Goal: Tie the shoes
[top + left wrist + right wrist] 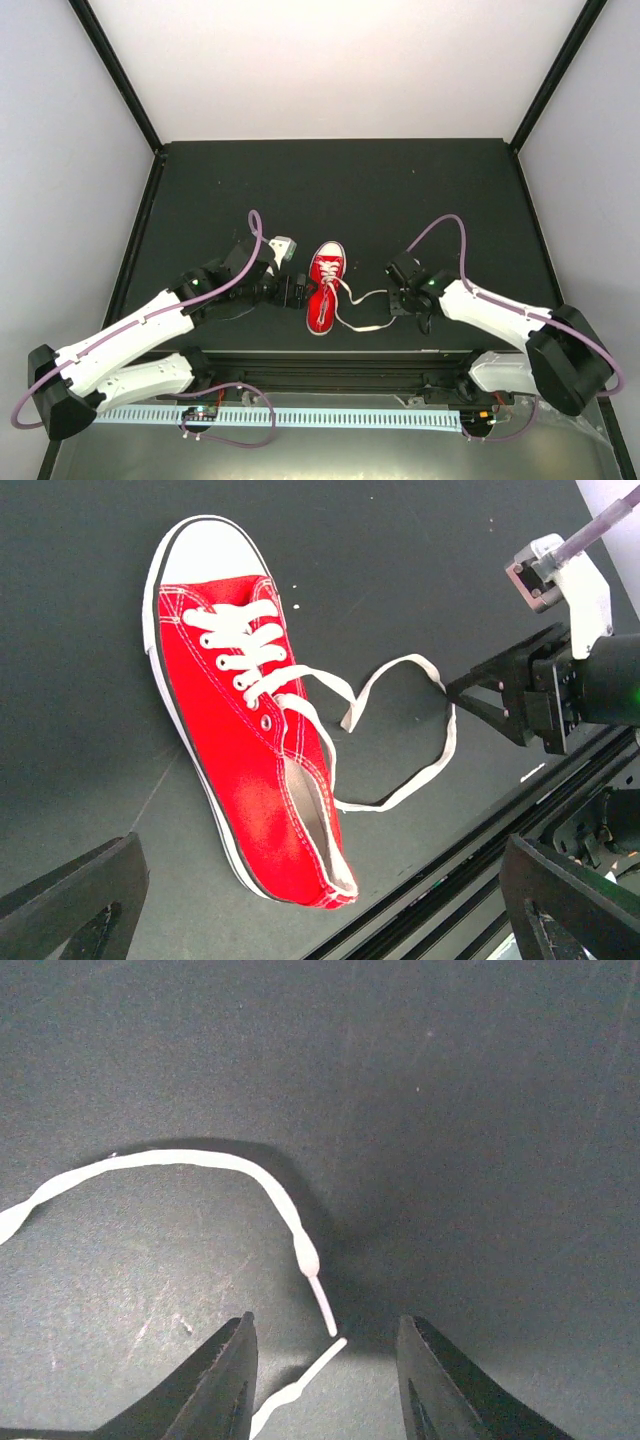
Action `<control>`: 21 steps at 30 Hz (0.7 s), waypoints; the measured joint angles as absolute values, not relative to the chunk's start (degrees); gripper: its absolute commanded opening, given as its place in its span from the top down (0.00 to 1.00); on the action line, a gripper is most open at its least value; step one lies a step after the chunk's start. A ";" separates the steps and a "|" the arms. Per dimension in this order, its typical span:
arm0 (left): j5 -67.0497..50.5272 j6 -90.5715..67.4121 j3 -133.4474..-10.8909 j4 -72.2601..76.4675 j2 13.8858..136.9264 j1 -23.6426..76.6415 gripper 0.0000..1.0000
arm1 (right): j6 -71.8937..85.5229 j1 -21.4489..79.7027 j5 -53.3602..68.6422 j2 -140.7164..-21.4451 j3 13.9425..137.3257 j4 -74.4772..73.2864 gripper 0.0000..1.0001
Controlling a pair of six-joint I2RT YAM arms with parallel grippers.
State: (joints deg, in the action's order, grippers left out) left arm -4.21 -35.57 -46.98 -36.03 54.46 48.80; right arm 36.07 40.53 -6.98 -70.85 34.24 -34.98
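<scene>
One red sneaker (324,288) with a white toe cap lies on the black table between my arms, toe pointing away. In the left wrist view the shoe (240,770) is upright on its sole. Its white laces (405,730) are untied and trail in a loose loop to the right. My left gripper (297,290) is open and empty just left of the shoe, with its fingers (70,900) spread wide by the heel. My right gripper (400,297) is open just above the table. Two lace tips (322,1305) lie between its fingertips (222,1375), not gripped.
A black metal rail (470,880) runs along the table's near edge just behind the heel. A white cable duct (300,415) lies below it. Black frame posts (115,70) and white walls enclose the table at the left, right and back.
</scene>
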 measured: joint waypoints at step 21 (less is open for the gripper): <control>-4.91 -35.62 -47.00 -37.87 55.44 48.45 0.01 | 32.49 40.53 -8.91 -81.54 36.95 -28.29 0.89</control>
State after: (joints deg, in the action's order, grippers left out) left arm -4.91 -35.62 -47.00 -37.87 55.44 48.45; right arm 32.49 40.53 -8.91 -81.54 36.95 -28.29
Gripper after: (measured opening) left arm 0.988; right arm 0.199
